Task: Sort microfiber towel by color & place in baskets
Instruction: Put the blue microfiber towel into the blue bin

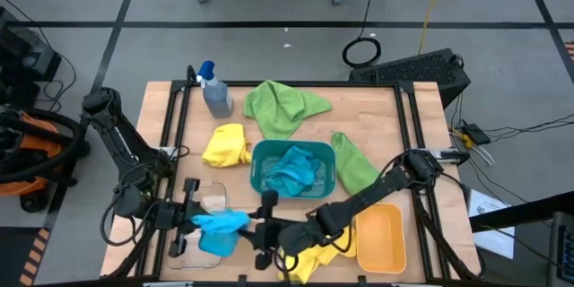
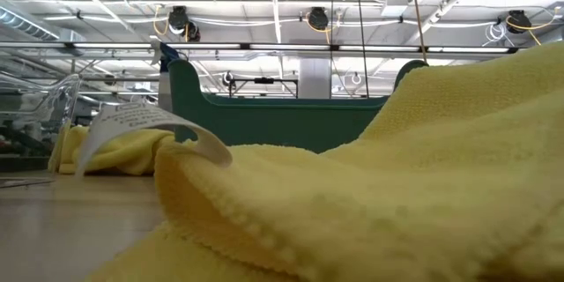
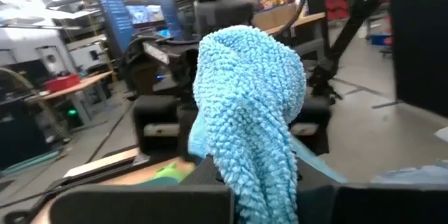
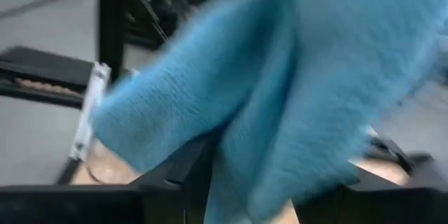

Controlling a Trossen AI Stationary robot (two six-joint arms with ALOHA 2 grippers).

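My left gripper (image 1: 190, 221), near the table's front left, is shut on a bright blue towel (image 1: 220, 224), which hangs over the clear basket (image 1: 208, 195). My right gripper (image 1: 258, 230) faces it from the right and stands open. That towel's free end (image 4: 280, 77) fills the gap between its fingers; I cannot tell whether they touch it. A second blue towel (image 1: 291, 172) lies in the teal basket (image 1: 260, 150). One yellow towel (image 1: 314, 258) lies under my right arm, another (image 1: 227, 143) left of the teal basket. Two green towels (image 1: 282, 106) (image 1: 352, 163) lie on the table. My left gripper pinches a bunched part of the blue towel (image 3: 241, 185) between its two fingers. The fingers come level from the table's left. The towel bulges up in front of the fingers (image 3: 245, 98), and its loose part (image 1: 215, 242) sags below them, lifted clear of the table.
The orange basket (image 1: 381, 238) stands at the front right beside my right arm. A grey spray bottle (image 1: 213, 90) stands at the back left. In the low view the near yellow towel (image 2: 397, 185) blocks most of the table.
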